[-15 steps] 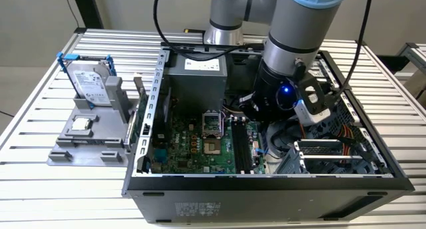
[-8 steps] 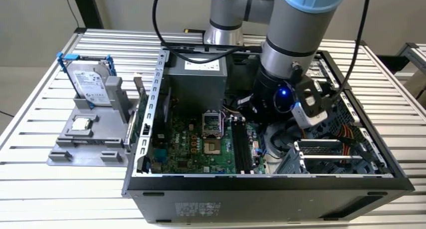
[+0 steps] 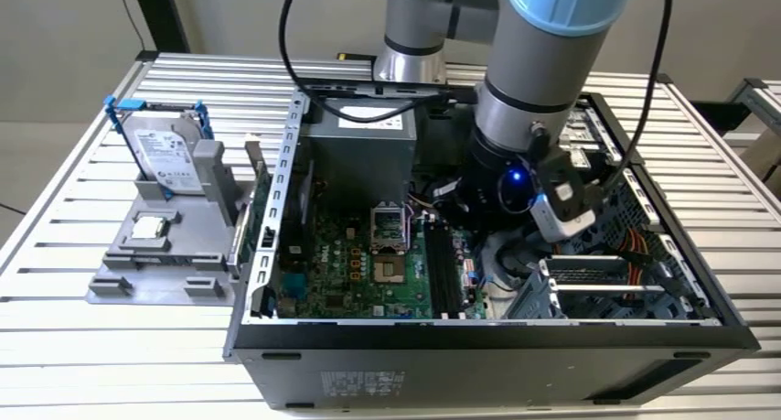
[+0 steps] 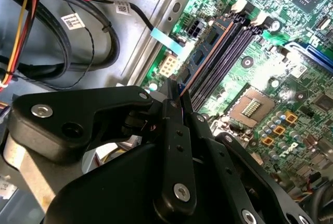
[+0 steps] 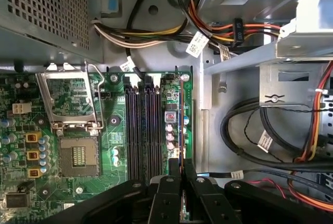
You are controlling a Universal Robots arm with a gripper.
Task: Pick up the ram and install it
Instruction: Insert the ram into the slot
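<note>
The robot arm [image 3: 537, 81] reaches down into the open computer case [image 3: 488, 333], which lies on its side on the bench [image 3: 73, 338] made of silver slats. In both wrist views, the black tool [image 4: 179, 107] is pressed together on the ram [image 4: 200, 57], pinching its near end between the fingers [image 5: 171, 174]. The ram is a thin dark stick standing on its edge. It sits off to the side of the long black slots [image 5: 143, 130] on the green motherboard [image 5: 73, 193], over the strip of board next to the bare metal floor of the case. It is not pushed in. The slots beside it have nothing in them. On the far side of those slots is the square chip socket [image 5: 78, 156] with its metal frame flipped up. Black cables [image 4: 57, 36] and red and yellow wires curl over the metal floor close to the tool. In the exterior view, a grey holder [image 3: 165, 255] rests on the bench at the exterior view's left, close beside the case. A silver hard drive [image 3: 165, 159] in a blue frame stands up in it, and a small square silver chip [image 3: 149, 226] lies just in front of the drive.
</note>
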